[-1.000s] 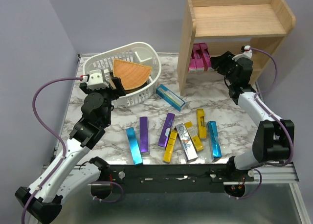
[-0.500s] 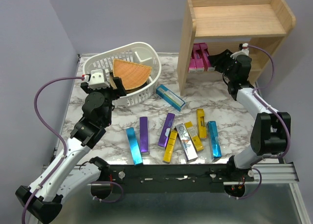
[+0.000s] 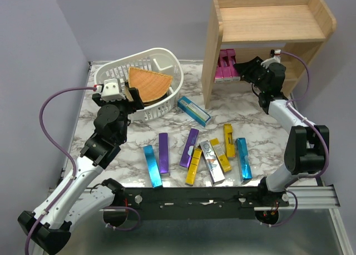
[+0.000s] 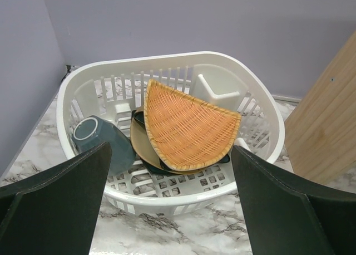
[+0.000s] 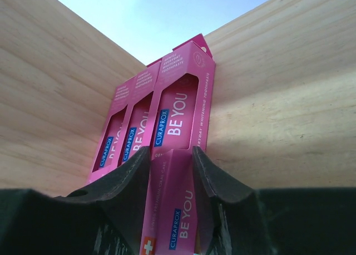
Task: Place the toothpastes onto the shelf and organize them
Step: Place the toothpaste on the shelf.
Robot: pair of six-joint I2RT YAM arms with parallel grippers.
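Observation:
My right gripper [image 3: 243,71] reaches into the lower tier of the wooden shelf [image 3: 267,21]. In the right wrist view the gripper [image 5: 169,155] is shut on a magenta pink toothpaste carton [image 5: 172,210]. The carton's end points at three pink cartons [image 5: 178,104] lined up along the shelf's side panel [image 5: 55,99], also seen from above [image 3: 227,65]. Several toothpastes lie on the marble table: blue-silver [image 3: 151,166], purple [image 3: 163,152], purple [image 3: 189,147], yellow [image 3: 193,166], silver [image 3: 211,161], yellow [image 3: 228,140], blue [image 3: 243,158]. My left gripper [image 3: 130,93] is open and empty.
A white slotted basket [image 3: 111,74] stands at the back left, just beyond my left gripper [image 4: 169,210]. It holds an orange woven wedge [image 4: 189,127], a grey-blue cup [image 4: 97,135] and plates. A blue carton [image 3: 194,111] lies between the basket and the shelf.
My right gripper has moved left and deeper into the shelf's lower tier with the pink carton. The left arm has hardly moved.

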